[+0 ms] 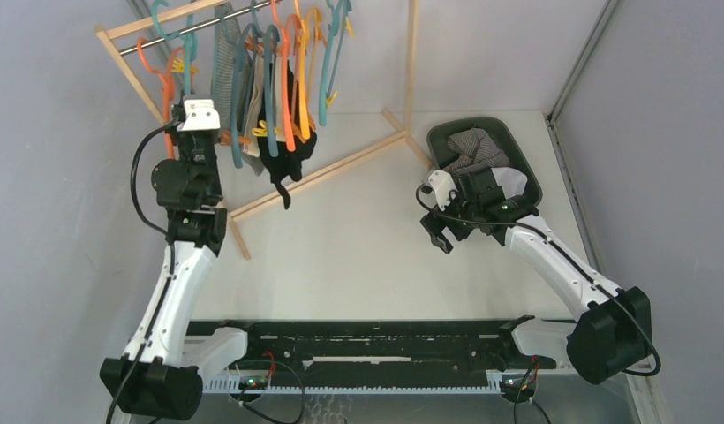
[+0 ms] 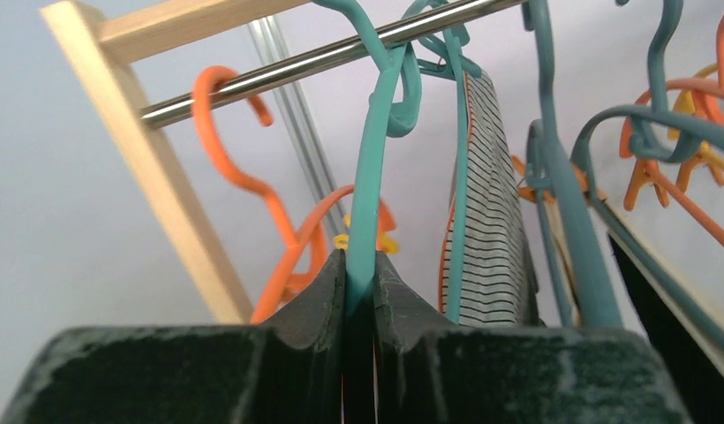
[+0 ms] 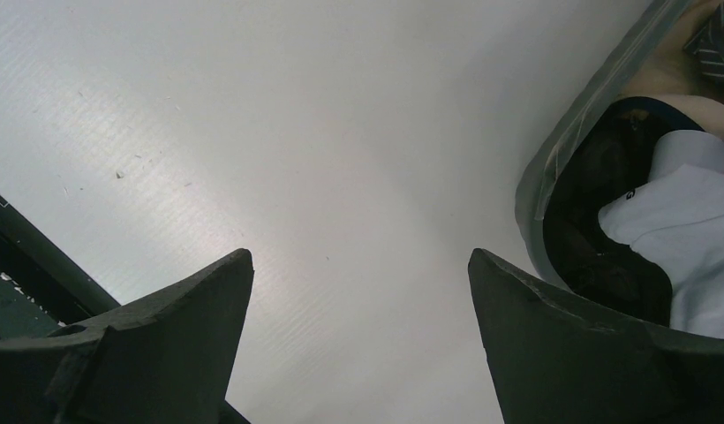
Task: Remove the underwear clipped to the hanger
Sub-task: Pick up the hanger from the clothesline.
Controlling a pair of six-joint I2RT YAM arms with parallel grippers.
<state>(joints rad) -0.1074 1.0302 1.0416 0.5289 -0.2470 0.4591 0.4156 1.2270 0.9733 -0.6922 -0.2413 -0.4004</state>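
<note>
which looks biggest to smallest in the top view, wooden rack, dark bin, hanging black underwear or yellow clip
1. wooden rack
2. dark bin
3. black underwear
4. yellow clip
No two look alike.

Bare tabletop across the middle and near edge lets me pass, my spread right gripper over it. Far-left corner: rack braces and crowded hangers flank the teal hanger my left gripper pinches. The bin blocks far right.
</note>
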